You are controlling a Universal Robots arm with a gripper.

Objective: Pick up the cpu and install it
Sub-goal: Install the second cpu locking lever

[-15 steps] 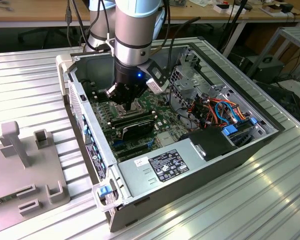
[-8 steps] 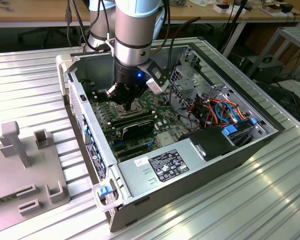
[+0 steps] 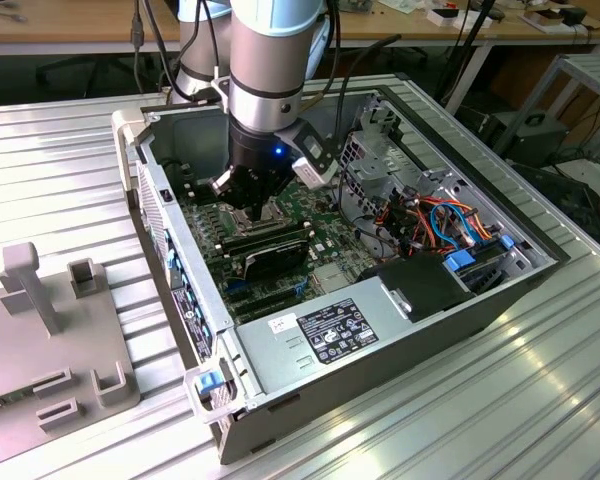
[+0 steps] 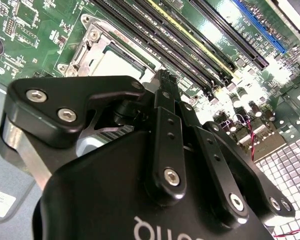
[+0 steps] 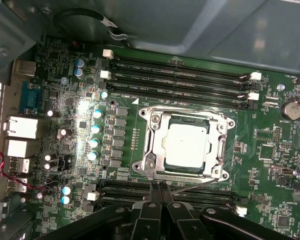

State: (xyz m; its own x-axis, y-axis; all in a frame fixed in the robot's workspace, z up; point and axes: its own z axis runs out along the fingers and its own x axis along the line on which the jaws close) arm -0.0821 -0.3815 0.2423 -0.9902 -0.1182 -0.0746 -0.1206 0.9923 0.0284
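My gripper [image 5: 158, 192] hangs low inside the open PC case [image 3: 400, 350], right over the motherboard [image 5: 90, 165]. Jaws are pressed together w/ nothing between them; in the first wrist view the two fingers [image 5: 155, 196] meet tip to tip in a thin black line, and the second wrist view shows the gripper [image 4: 166, 82] as a closed stack of links too.

CPU [image 5: 187, 144] sits flat in its socket [image 5: 151, 131], silver lid up, metal frame around it on all sides. It's just beyond my fingertips, apart from them, not touching. The socket's thin lever wire runs along the frame edge closest to my tips. In the second wrist view the CPU [image 4: 107, 57] peeks out past my knuckle, socket frame round it.

RAM slots [image 5: 180, 75] lie past the CPU, on its far side from me; another pair of slots [image 5: 120, 190] runs right under my tips.

Exterior view: arm [image 3: 275, 60] comes straight down into the case, gripper [image 3: 252, 205] near the board. Grey fixture plate [image 3: 50, 340] lies on the table [image 3: 70, 150] well apart from me, outside the case.
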